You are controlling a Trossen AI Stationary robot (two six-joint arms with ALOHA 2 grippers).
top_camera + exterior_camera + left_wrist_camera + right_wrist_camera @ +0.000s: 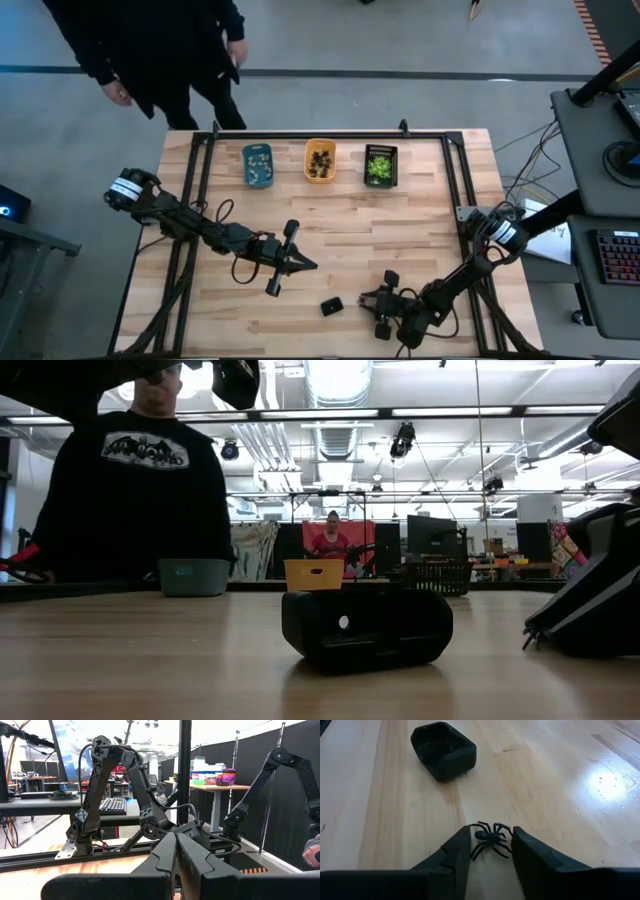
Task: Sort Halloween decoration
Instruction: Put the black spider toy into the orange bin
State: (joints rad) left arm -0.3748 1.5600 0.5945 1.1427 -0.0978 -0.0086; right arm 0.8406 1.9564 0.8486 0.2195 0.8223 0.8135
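High view: right tool (pixel 378 300) sits low on the tabletop (pixel 420 230) at about 5 o'clock, just beside a small black tray (pixel 331 305) lying alone; left tool (pixel 300 263) idles near centre-left, fingers pressed shut on nothing. Along the 12 o'clock edge: blue tray (pixel 257 165) with pale bits, orange tray (pixel 320 160) with dark bits, black basket (pixel 380 165) with green ones. A person stands beyond that edge. Low view: the small black tray (pixel 366 625) fills the foreground, contents hidden from this level; blue, orange and black containers line up far behind it. Left wrist view: the left tool's fingers (pixel 165 857) meet at the tips, nothing between them. Right wrist view: black spider (pixel 490 839) lies flat on the wood between the right tool's fingers (pixel 457 852), which are part-open and flank it, with legs touching or nearly touching both pads; no firm grip visible yet. The black tray (pixel 444 750) at 11 o'clock of the spider looks empty. Risks, my read: the thin legs may flex and let the body squirt out as the jaws close, or the tips may scrape the wood and ride over it. It probably belongs with the dark pieces in the orange tray, so dropping it in the near black tray could missort it.
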